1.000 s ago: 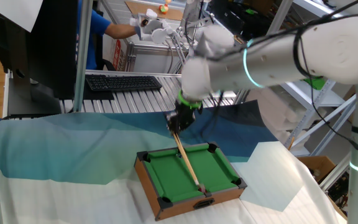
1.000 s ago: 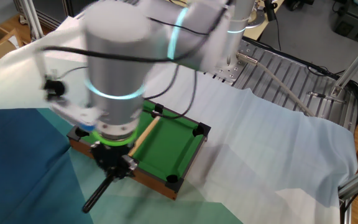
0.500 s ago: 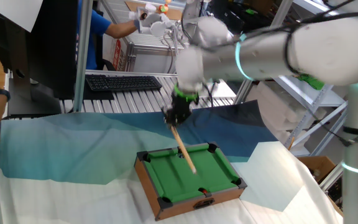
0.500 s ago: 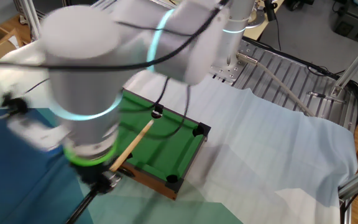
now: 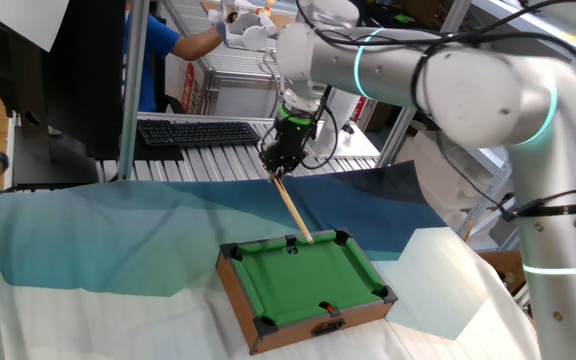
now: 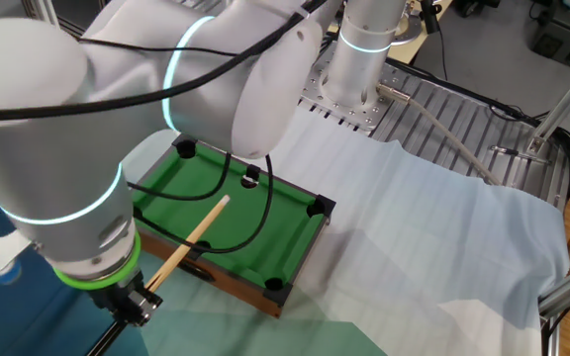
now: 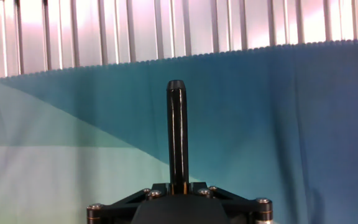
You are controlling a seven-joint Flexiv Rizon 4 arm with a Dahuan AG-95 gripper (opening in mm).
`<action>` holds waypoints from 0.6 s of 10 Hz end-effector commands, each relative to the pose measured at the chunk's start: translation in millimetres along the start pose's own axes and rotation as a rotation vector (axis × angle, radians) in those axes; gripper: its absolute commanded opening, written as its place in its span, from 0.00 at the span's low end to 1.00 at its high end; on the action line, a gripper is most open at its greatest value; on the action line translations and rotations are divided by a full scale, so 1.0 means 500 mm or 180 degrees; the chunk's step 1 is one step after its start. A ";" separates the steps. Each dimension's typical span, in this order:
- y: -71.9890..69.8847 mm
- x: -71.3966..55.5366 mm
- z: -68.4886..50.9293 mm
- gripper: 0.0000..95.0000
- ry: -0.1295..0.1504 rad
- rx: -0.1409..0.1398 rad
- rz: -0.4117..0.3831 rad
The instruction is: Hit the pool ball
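Gripping a wooden cue stick [image 5: 293,213] in the gripper [image 5: 277,165] at upper centre of one fixed view, jaws clenched on its dark butt [image 7: 178,134], shaft slanting down right so the tip hangs just over the far rail of the mini pool table [image 5: 268,326]. Lying well apart from the jaws, down at lower centre of that frame, in the middle pocket of the near rail: the pool ball [image 5: 324,306], small and dark red; hard to make out in the other fixed view, where only the cue's pale tip [image 6: 222,202] reaches over the felt
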State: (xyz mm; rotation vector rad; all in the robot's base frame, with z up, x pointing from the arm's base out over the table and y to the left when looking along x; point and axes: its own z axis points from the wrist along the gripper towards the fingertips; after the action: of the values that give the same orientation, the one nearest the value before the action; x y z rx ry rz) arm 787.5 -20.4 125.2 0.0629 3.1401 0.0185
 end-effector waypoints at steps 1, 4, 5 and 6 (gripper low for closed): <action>0.000 0.029 0.003 0.00 -0.0060 0.0005 0.0006; -0.011 0.051 -0.010 0.00 0.0001 -0.0014 -0.0005; -0.013 0.056 -0.010 0.00 -0.0005 -0.0017 0.0005; -0.013 0.065 -0.008 0.00 -0.0021 -0.0010 0.0014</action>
State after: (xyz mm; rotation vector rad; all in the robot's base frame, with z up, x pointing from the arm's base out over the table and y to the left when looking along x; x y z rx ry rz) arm 759.0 -24.1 127.3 0.0706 3.1520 0.0337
